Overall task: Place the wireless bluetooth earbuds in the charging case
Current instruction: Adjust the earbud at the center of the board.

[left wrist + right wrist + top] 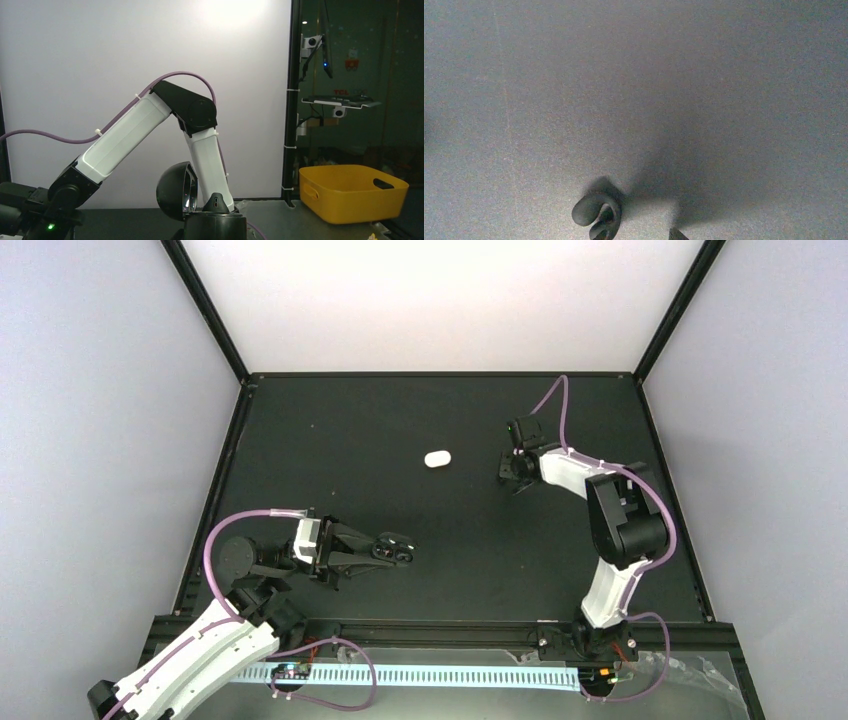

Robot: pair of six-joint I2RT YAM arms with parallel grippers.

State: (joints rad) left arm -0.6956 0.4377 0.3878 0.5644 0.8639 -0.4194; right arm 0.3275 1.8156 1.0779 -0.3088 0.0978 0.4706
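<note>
Step in hand?
— Fetching, I'd judge; right pincer [513, 478] low over the far-right bench [330, 440], dark curled earbud [596, 215] lying under it; spread or pinching, cannot tell; next: centre on it, pinch, carry to the charging case [395, 548], near left, clamped in the left pincer [378, 550], lid up.
Counts?
— One dark curled earbud; one white oval piece [437, 459] mid-bench, too small to name; one charging case.

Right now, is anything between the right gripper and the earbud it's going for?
Nothing visible does. The dark curled earbud lies on the mat just left of the right gripper in its wrist view, with only shadow between them.
</note>
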